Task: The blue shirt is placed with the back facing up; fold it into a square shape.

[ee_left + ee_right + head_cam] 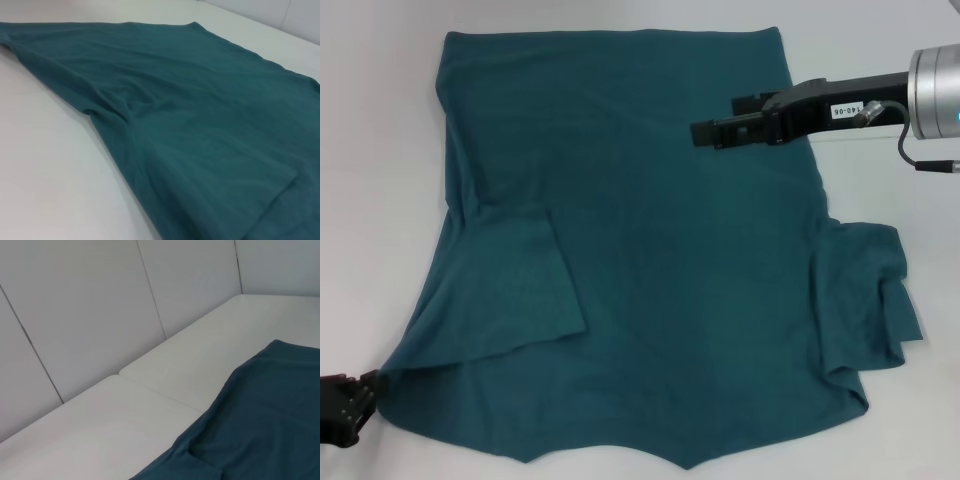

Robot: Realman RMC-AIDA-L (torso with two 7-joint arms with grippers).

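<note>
Shirt spread flat: the blue shirt [650, 250] lies back-up across the white table [380, 120], hem at far edge, left sleeve [520, 285] already folded inward, right sleeve [865, 295] bunched out at right. My right pincer [698, 133] hovers above the far right part of the cloth, fingers open, gripping nothing. My left pincer [365, 385] sits at the near left corner, touching the shirt edge; it grips the cloth. Next I judge: fold right sleeve in, keep both side edges parallel, pinch one layer only, drag low to avoid wrinkles.

Blue shirt [660, 250] on white table [380, 150]
</note>
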